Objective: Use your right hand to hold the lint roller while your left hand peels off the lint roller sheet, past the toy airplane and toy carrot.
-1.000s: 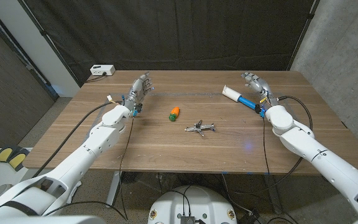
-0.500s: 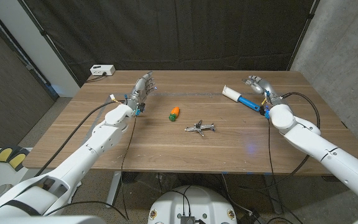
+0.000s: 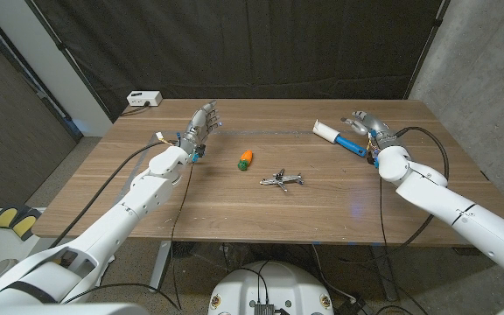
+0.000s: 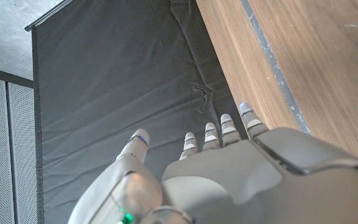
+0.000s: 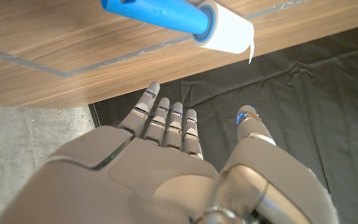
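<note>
— Where are the hands?
— Right hand (image 3: 365, 122), upper right of the head view, fingers spread and empty, just beside the lint roller (image 3: 337, 136). Left hand (image 3: 199, 128), upper left, likewise spread, holding nothing.
— And between them?
— Toy carrot (image 3: 246, 158) and toy airplane (image 3: 281, 180), mid-table. No writing is legible anywhere.

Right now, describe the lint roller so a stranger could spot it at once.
Look at the wooden table, far right part, beside the right hand. The lint roller lies there: a white roll on a bright blue handle, much longer than the toy carrot and toy airplane mid-table.
</note>
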Controlling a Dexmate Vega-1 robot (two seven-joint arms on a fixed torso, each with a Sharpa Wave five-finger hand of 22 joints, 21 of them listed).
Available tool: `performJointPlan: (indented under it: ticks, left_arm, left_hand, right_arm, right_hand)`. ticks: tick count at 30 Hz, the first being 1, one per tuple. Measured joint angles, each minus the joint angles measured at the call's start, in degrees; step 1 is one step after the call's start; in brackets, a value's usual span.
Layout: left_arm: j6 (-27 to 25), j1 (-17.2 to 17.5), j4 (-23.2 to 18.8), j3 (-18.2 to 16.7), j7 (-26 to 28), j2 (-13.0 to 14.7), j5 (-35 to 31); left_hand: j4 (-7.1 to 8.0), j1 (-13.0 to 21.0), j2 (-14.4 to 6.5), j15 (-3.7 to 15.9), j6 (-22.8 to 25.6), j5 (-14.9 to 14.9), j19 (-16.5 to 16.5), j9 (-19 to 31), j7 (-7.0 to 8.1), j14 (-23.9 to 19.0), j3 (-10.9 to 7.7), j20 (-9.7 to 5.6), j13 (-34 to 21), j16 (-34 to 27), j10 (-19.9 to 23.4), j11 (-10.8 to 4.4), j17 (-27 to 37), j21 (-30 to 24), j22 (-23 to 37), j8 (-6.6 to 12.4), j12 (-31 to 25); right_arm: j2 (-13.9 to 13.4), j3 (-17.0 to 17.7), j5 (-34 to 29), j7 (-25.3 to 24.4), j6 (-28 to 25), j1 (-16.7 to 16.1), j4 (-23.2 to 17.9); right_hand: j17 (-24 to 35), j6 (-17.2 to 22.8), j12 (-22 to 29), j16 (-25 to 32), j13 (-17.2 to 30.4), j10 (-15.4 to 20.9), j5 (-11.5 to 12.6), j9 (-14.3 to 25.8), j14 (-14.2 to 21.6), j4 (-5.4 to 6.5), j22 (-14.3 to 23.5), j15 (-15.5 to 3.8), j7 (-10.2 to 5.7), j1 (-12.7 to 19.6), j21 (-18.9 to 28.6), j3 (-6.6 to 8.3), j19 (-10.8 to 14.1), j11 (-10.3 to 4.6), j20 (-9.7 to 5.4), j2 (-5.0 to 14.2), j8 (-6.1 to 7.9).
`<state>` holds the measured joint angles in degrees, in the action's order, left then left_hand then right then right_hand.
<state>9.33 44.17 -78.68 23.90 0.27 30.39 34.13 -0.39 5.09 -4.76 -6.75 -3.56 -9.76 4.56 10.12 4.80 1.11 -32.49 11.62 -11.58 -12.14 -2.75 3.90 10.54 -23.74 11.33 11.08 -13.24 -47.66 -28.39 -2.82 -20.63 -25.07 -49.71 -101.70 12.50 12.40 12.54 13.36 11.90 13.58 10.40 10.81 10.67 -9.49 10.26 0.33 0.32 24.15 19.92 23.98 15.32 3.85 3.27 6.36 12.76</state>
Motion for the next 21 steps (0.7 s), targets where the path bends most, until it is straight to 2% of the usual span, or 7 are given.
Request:
performJointPlan:
  ticks: [6,7,9,13,14,21]
  left_arm:
    - [-0.03,-0.10,0.00,0.03,0.00,0.03,-0.01]
    - [-0.09,-0.13,0.00,0.04,-0.03,0.05,-0.02]
    - [-0.12,-0.13,0.00,0.05,-0.07,0.07,-0.01]
    - [-0.12,-0.18,0.00,0.07,-0.07,0.13,-0.01]
    - [-0.27,-0.19,0.00,0.06,-0.26,0.13,-0.02]
    - [-0.47,-0.23,0.01,0.08,-0.45,0.17,0.00]
  left_hand:
    - [0.00,0.00,0.00,0.00,0.00,0.00,0.32,0.00,0.00,0.00,0.00,0.32,0.00,0.16,0.01,-0.01,0.00,0.13,0.00,0.00,0.00]
    - [0.00,0.00,0.00,0.00,0.00,0.00,0.32,0.00,0.00,0.00,0.00,0.32,0.00,0.29,0.11,-0.12,0.00,0.26,0.00,0.00,0.00]
    - [0.00,0.00,0.00,0.00,0.00,0.00,0.32,0.00,0.00,0.00,0.00,0.32,0.00,0.37,0.11,-0.12,-0.01,0.26,0.00,0.00,0.00]
    - [0.00,0.00,0.00,0.00,0.00,0.00,0.32,0.00,0.00,0.00,0.00,0.32,0.00,0.38,0.31,0.09,-0.01,0.26,0.00,0.00,0.00]
    - [0.00,0.00,0.00,0.00,-0.01,0.00,0.32,0.00,0.00,0.00,0.00,0.32,0.00,0.38,0.31,0.09,0.00,0.26,0.00,0.00,0.00]
    - [0.00,0.00,0.00,0.00,-0.01,0.00,0.32,0.00,0.00,0.00,0.00,0.32,0.00,0.37,0.31,0.09,-0.01,0.26,-0.01,0.00,0.00]
  right_arm:
    - [-0.10,-0.86,-2.40,1.29,-4.68,0.61,-0.35]
    - [-0.12,-2.69,-2.92,1.58,-5.67,1.92,-0.80]
    - [-0.12,-3.20,-3.53,1.94,-6.83,2.32,-0.83]
    - [-0.12,-3.20,-4.82,2.86,-9.31,2.32,-0.83]
    - [0.19,-5.47,-5.02,2.99,-9.70,4.07,-0.84]
    - [0.66,-7.95,-6.12,3.82,-11.71,5.98,-0.53]
  right_hand:
    - [0.00,0.61,0.00,0.00,0.00,0.00,0.00,0.00,0.25,-0.22,0.00,-0.24,0.00,0.53,0.00,0.22,0.20,0.00,0.21,-0.08,0.00]
    - [0.01,0.61,0.00,0.00,0.00,0.14,0.00,0.00,0.25,-0.22,0.00,-0.24,0.00,0.53,0.00,0.22,0.21,-0.14,0.21,-0.08,0.00]
    - [0.01,0.61,0.00,0.00,0.00,0.31,0.00,-0.01,0.25,-0.22,0.00,-0.25,0.00,0.53,-0.15,0.22,0.42,-0.31,0.42,-0.08,0.00]
    - [0.01,0.61,0.00,-0.02,0.00,0.31,0.00,-0.01,0.44,-0.22,0.00,-0.42,0.00,1.07,-0.23,0.22,0.41,-0.31,0.42,-0.01,0.00]
    - [0.01,0.61,0.00,-0.02,0.00,0.30,0.00,-0.01,0.44,-0.32,0.00,-0.42,0.00,1.06,-0.24,0.31,0.41,-0.31,0.42,0.00,0.00]
    - [0.01,0.61,0.00,0.30,0.00,0.61,-0.04,-0.01,0.71,-0.26,0.00,-0.70,0.00,1.31,-0.24,0.51,0.64,-0.62,0.64,0.25,0.00]
